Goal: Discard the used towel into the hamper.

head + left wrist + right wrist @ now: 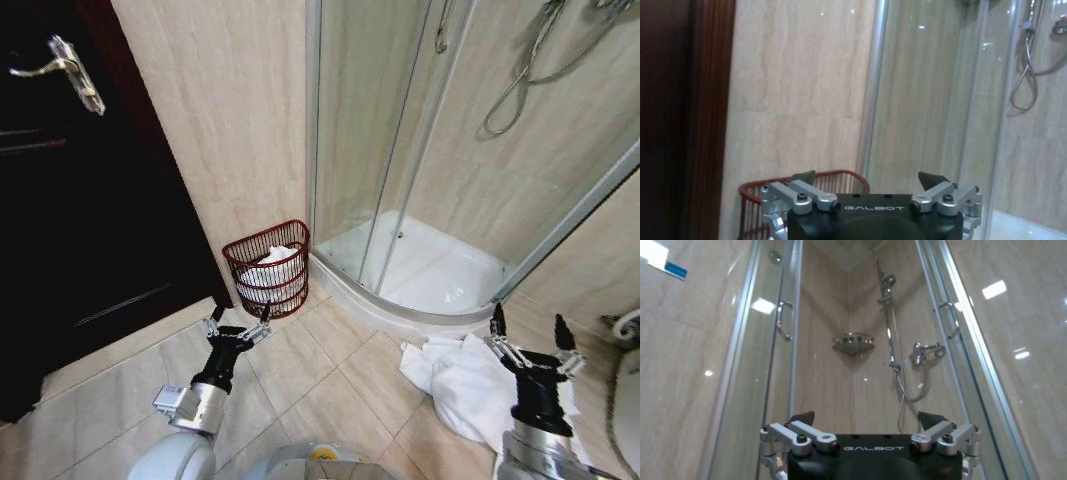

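The right gripper (528,335) was held with its fingers spread, empty, over a white towel (460,385) crumpled on the floor (330,360), well to the right of the hamper (268,268). The left gripper (238,325), likewise spread and empty, was raised just in front of the hamper. The hamper was set against the wall, between the dark door (70,200) and the shower cabin (420,250), with white cloth seen inside it.

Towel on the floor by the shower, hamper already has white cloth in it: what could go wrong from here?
1. The towel sprawls against the shower base; the open right claw may catch only a fold and drag the rest.
2. The hamper already holds cloth, so the towel might hang over the rim.
3. The open left claw hovers near the hamper and could nudge it.
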